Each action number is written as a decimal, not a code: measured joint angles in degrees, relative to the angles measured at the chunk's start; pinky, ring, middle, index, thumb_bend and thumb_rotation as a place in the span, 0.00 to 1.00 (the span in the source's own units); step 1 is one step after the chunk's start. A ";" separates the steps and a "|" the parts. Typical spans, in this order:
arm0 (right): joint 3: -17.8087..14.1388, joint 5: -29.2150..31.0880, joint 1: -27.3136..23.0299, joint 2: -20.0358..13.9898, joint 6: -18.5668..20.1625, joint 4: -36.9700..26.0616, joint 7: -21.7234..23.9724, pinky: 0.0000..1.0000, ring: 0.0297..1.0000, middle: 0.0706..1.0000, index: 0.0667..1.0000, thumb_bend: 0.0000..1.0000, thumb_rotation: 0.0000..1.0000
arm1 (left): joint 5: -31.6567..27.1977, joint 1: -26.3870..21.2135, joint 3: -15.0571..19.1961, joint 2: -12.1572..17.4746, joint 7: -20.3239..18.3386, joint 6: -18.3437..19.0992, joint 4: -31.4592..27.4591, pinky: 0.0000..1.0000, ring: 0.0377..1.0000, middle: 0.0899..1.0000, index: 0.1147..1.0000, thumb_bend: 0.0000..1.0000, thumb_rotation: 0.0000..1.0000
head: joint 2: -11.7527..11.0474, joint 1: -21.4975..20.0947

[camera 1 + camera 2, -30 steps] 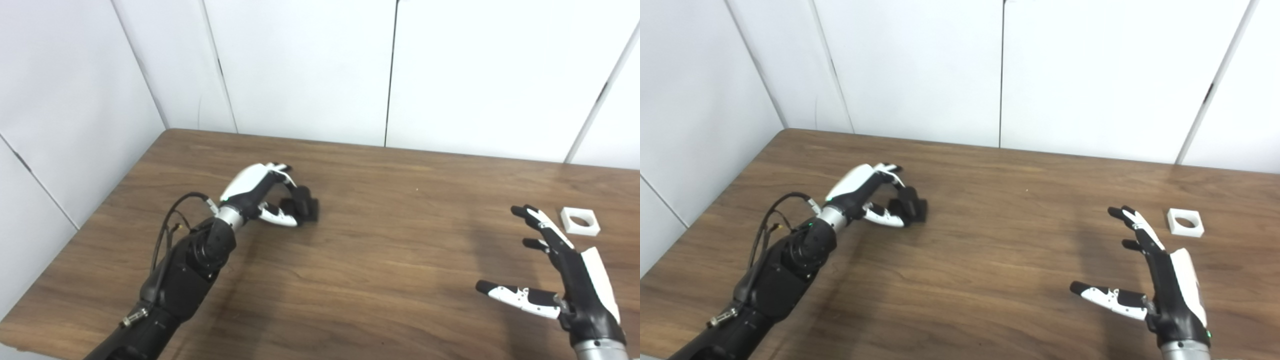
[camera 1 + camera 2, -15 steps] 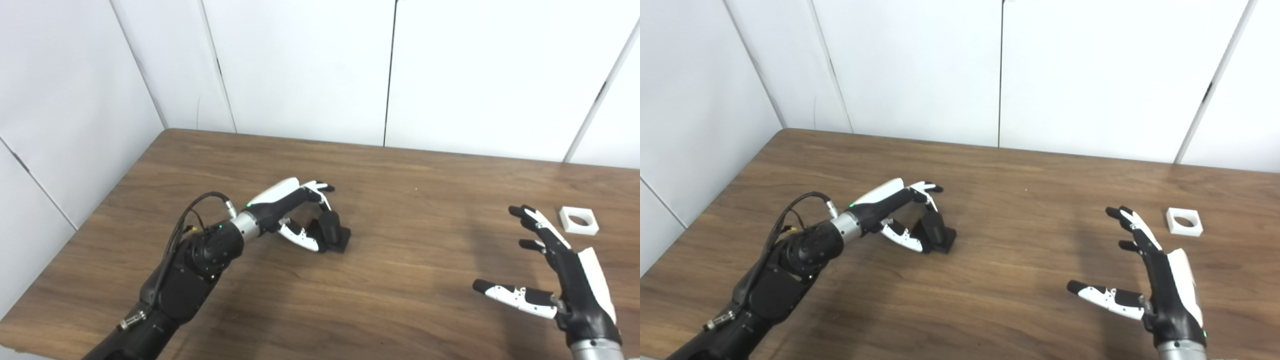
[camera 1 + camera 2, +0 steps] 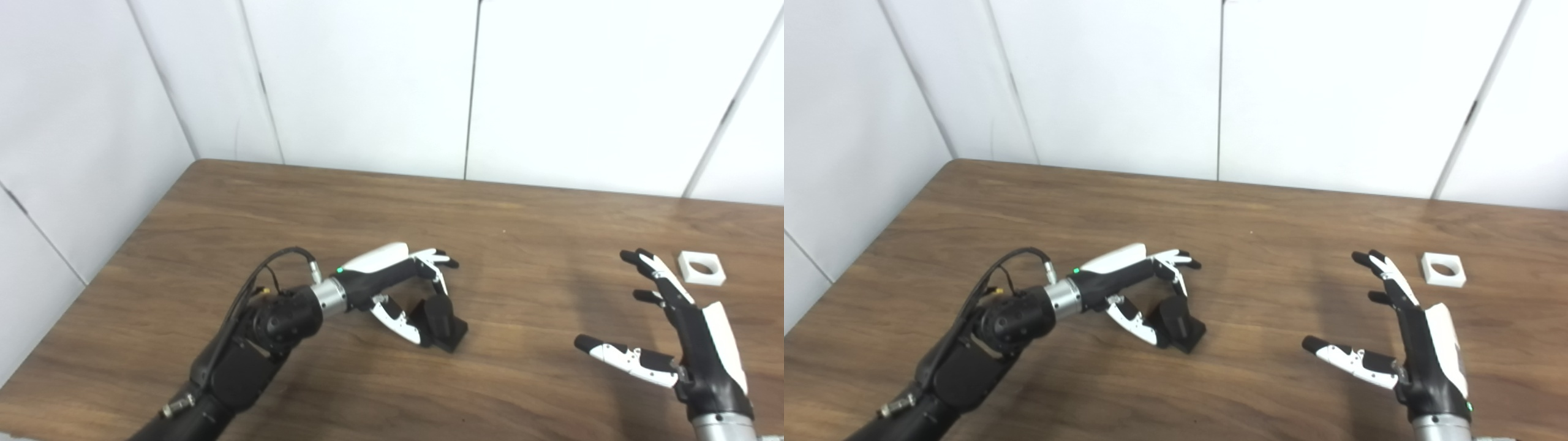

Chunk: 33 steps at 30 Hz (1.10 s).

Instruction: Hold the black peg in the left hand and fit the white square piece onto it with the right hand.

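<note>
Wood-grain table fills the lower two thirds of the frame, with white wall panels above. At lower left, a black robot arm enters from the bottom edge and reaches toward the centre. Its left hand, white-backed with black and white fingers, is curled around the black peg: thumb on the near side, fingers arched over the far side, both touching it. The peg is a short, dark cylinder rising from a flat square base, and the base seems to rest on the table near the centre. At lower right, the right hand stands with fingers spread and thumb stretched leftward, holding nothing. Just beyond its fingertips, at the right edge, lies the white square piece, flat on the table, with a round hole through its middle.
</note>
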 measured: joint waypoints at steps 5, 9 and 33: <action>0.03 0.02 0.01 0.00 -0.51 0.20 -0.42 0.77 0.90 0.92 0.84 0.75 0.28 | 0.22 1.46 -1.06 -2.70 0.99 -2.29 -0.50 0.89 1.00 0.94 0.43 0.52 0.08 | 1.23 -3.59; 0.32 -0.63 0.01 0.06 -1.17 0.25 -0.73 0.77 0.89 0.92 0.83 0.75 0.30 | 0.19 1.98 -1.33 -3.76 1.52 -2.86 -0.51 0.88 1.00 0.95 0.43 0.52 0.08 | 2.37 -8.07; 0.38 -2.37 0.03 1.65 -0.91 -1.11 -1.02 0.79 0.90 0.93 0.84 0.74 0.34 | 2.99 3.35 -4.46 -6.35 3.16 -6.01 -0.41 0.97 1.00 0.93 0.43 0.52 0.07 | 3.69 -17.31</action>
